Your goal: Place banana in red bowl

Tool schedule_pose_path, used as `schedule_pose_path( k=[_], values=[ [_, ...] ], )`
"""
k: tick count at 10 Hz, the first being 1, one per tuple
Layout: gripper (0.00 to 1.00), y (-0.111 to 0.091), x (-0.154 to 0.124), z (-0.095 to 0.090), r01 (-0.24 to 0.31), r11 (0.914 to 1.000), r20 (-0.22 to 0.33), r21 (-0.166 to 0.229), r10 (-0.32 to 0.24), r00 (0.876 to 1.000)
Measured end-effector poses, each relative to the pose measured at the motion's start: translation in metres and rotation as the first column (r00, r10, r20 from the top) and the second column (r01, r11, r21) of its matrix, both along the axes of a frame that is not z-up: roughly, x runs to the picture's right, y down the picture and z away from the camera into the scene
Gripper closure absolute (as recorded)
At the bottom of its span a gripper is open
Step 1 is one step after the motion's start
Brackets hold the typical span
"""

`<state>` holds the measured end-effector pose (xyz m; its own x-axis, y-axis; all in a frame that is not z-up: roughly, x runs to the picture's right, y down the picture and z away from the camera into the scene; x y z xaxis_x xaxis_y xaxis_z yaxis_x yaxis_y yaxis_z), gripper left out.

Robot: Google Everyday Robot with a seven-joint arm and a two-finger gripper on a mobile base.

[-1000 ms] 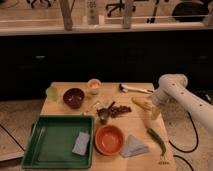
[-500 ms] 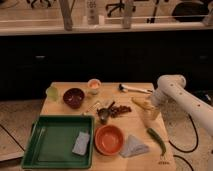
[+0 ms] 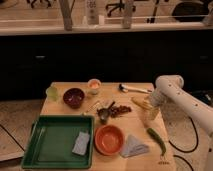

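A pale wooden tabletop (image 3: 127, 126) stood on a speckled floor in front of a long dark cabinet. Beyond the cabinet were a ledge, glass panes on metal posts and the wheeled feet of office chairs. The white arm (image 3: 172, 90) came in from the right, cut off by the picture's edge, and a black cable lay on the floor below it. Its gripper (image 3: 149, 118) hung low over the right part of the tabletop, fingers spread apart. The banana (image 3: 139, 103) lay just behind the gripper, partly covered by the wrist, so whether the two touched could not be told. The red bowl (image 3: 109, 139) sat to the gripper's left and nearer the front edge, with a green tray (image 3: 35, 150) farther left. A grey cloth (image 3: 134, 146) and a long green vegetable (image 3: 156, 140) lay in front of the gripper. A dark maroon bowl (image 3: 74, 97) stood well to its left. The small cluster (image 3: 112, 110) just left of the gripper was hard to identify. A white bottle (image 3: 91, 11) on the ledge carried no readable writing.
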<state>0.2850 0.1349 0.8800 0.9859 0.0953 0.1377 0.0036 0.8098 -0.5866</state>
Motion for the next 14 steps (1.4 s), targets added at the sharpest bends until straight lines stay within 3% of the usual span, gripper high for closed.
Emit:
schedule_pose_path(
  k=[14],
  values=[
    [0.20,-0.010,-0.036,0.017,0.047,0.9988,0.042,-0.010,-0.047,0.998]
  ],
)
